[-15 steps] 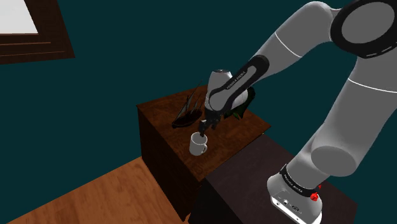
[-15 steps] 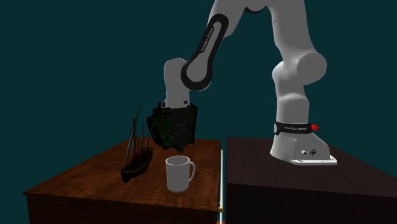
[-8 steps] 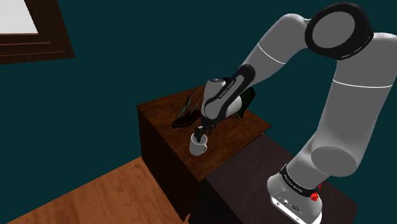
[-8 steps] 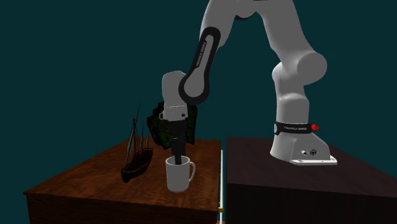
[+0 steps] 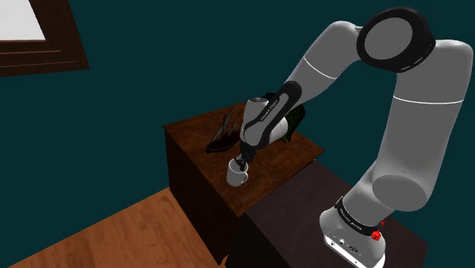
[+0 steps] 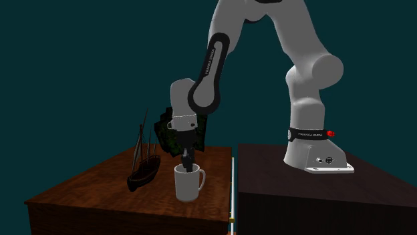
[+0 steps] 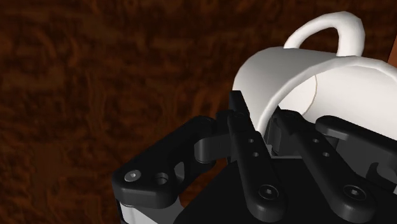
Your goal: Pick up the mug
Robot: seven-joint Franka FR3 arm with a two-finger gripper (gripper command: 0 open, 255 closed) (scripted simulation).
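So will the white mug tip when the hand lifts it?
It may tilt: the hand pinches just one wall of the white mug, off-centre. It looks hard, so probably won't bend. Its smooth wall might slip a little.

**Setting: a room in a home.**
Indicators: a plank wood floor (image 5: 114, 232) and dark teal walls (image 5: 152, 61). A dark wood frame (image 5: 53, 59) encloses a pale panel on one wall. A brown wood side table (image 5: 190, 164) stands against the wall and carries household items: a model sailing ship (image 6: 143, 167), a leafy plant (image 6: 164, 133) and a white mug (image 6: 187, 183).
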